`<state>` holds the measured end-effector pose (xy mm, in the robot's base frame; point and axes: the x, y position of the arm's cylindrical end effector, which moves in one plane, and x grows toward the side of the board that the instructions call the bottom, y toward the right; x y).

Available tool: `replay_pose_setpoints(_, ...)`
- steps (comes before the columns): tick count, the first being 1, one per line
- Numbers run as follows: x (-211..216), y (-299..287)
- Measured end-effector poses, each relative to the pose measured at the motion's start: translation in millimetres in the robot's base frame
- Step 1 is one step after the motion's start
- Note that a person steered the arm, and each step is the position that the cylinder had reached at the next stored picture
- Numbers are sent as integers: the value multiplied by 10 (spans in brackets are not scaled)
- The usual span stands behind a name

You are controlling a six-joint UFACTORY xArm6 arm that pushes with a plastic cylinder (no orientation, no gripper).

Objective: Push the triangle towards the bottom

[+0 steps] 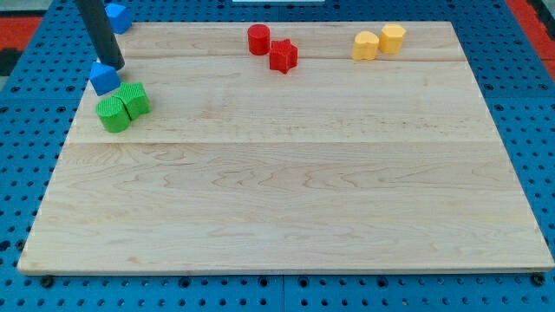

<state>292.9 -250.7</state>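
- We see a pale wooden board (286, 217) with fine lengthwise grain, on a blue perforated surface (26, 52).
- Our rod is dark, almost black, down to my tip (115, 66).
- Two blocks are blue: one (104, 78) by the rod, one (118, 16) at the view's top.
- Two green blocks (113, 114) (134, 99) show ribbed tops.
- A red cylinder (258, 39) and red star (283, 55).
- Two yellow blocks (366, 45) (393, 37).

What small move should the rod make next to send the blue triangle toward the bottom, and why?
Probably a short push toward the view's bottom. My tip sits at the top edge of the blue triangle. The two green blocks lie just below it, so they would likely be shoved along.
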Motion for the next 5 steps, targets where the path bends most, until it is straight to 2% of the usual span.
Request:
replay_pose_setpoints(1, -203, -96)
replay_pose_setpoints(2, 375, 30)
replay_pose_setpoints(3, 658, -92)
replay_pose_setpoints(4, 400, -84)
replay_pose_setpoints(5, 675, -204)
